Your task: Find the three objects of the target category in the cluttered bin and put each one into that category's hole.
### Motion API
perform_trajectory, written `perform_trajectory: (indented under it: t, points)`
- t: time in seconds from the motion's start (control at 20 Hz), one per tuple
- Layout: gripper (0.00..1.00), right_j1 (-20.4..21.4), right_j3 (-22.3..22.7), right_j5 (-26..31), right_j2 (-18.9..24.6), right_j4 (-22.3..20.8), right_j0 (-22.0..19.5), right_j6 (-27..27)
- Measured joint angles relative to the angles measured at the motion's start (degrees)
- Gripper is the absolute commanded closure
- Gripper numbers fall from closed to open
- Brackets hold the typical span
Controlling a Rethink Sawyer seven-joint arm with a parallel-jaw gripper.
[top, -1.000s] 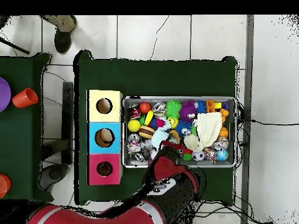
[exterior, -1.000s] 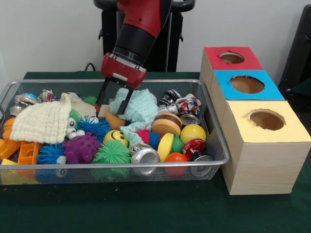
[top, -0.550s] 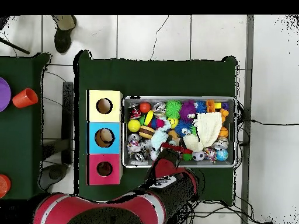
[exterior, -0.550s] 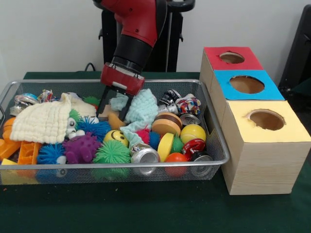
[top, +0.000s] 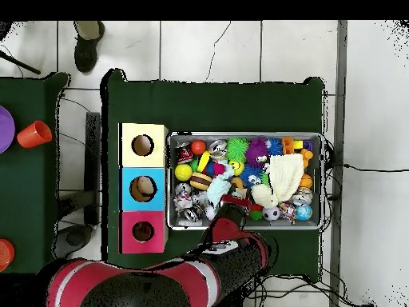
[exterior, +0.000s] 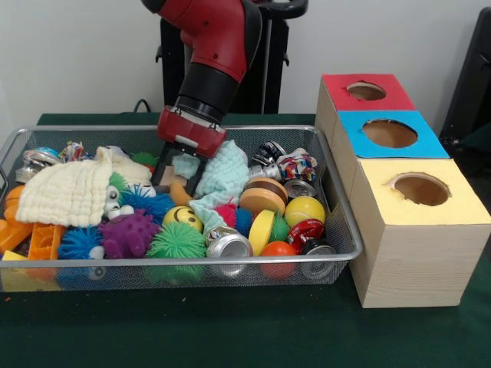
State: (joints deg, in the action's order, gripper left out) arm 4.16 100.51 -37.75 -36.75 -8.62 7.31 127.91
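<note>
The wire bin is packed with toys, cloths and crushed cans. My gripper is down inside it at the back middle and is open. Its black fingers straddle the left edge of a light-blue cloth and an orange piece. Three boxes stand to the right, each with a round hole: red, blue and yellow. In the overhead view the arm covers the gripper at the bin's lower edge.
A cream knitted cloth lies at the bin's left. Spiky balls, purple and green, a yellow smiley ball and a crushed can fill the front. A red cup stands on a side table.
My gripper has sunk lower and a little to the left into the bin, its fingers now down beside the light-blue cloth. Nothing has been picked up.
</note>
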Motion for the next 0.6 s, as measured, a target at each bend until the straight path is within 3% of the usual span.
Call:
perform_trajectory:
  t: [0.6]
  points:
    - [0.0,-1.82,-0.02,-1.91,-1.31,2.43,1.33,0.0]
